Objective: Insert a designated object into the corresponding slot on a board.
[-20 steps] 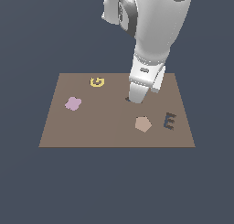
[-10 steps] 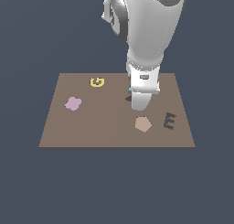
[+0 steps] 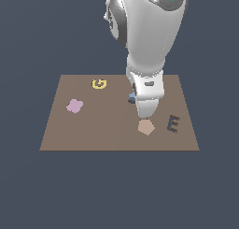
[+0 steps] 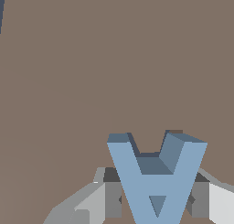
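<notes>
Up close in the wrist view, the tool (image 4: 157,200) is clamped on the blue letter A (image 4: 155,179), one grey finger (image 4: 112,198) pressed to each leg. That grip across the legs keeps the letter square to the wrist, which is what a shaped fit will demand. Beyond the letter there is mostly bare brown board (image 4: 91,58); just an edge of the A-shaped slot shows in this view, so the rest probably lies right beneath the letter or behind the tool.

Out in the exterior view, the arm (image 3: 149,60) stands low over the middle of the board (image 3: 60,130), and just a sliver of the blue letter A (image 3: 132,98) peeks out at the wrist's side. The tan pentagon (image 3: 146,126) lies just in front of the tool, the dark E-shaped recess (image 3: 173,124) to the exterior view's right of it. Farther off sit the pink shape (image 3: 74,105) and, at the back, the yellow G (image 3: 99,84).

Against the frame a second ago, the wrist has swung towards the pentagon and sunk lower. The dark patch visible beside it then is now covered, so this looks like the final lowering into the slot.
</notes>
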You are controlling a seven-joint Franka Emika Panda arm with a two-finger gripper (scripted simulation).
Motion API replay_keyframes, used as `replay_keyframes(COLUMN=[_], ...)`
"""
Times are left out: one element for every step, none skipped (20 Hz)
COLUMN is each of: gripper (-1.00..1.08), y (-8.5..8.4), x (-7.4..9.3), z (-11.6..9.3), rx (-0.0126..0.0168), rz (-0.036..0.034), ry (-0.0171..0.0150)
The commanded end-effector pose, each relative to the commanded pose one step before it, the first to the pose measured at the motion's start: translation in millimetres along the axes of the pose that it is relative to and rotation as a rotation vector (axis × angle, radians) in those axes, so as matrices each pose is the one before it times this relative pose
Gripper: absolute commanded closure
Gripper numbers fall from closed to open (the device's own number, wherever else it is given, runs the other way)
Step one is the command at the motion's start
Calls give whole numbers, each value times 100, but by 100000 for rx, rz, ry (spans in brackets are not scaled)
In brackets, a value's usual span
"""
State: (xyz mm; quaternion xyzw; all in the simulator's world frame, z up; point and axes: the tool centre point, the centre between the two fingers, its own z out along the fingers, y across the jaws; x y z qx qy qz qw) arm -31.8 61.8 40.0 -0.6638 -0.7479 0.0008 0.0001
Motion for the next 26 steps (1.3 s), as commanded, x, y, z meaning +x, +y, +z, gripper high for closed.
replay_keyframes(gripper=[108, 108, 108, 108, 108, 108, 108, 108, 108, 108, 108, 108, 108, 108, 108, 108, -92, -92, -92, -92, -92, -92, -92, -92, -92, -92], y=[259, 73, 62, 52, 41, 30, 18, 6, -44, 1, 5, 8, 9, 5, 3, 0, 0, 0, 0, 0, 0, 0, 0, 0, 0, 0], x=[-102, -30, -22, -17, -11, -6, 2, 5, -10, -12, 5, 11, 13, -2, 5, -12, 0, 0, 0, 0, 0, 0, 0, 0, 0, 0], z=[-30, -5, -3, -2, -1, -1, 0, 0, 12, 42, 121, 202, 264, 205, 123, 42, 0, 0, 0, 0, 0, 0, 0, 0, 0, 0], rx=[-7, 5, 5, 5, 5, 4, 3, 1, 15, 0, -8, -13, -16, -10, -6, 0, 0, 0, 0, 0, 0, 0, 0, 0, 0, 0], rz=[-3046, -840, -711, -578, -447, -316, -195, -69, 442, 0, -68, -118, -152, -96, -68, 0, 0, 0, 0, 0, 0, 0, 0, 0, 0, 0], ry=[-4, -1, -1, 0, 0, 0, 0, 0, 2, 0, -10, -18, -23, -15, -11, 0, 0, 0, 0, 0, 0, 0, 0, 0, 0, 0])
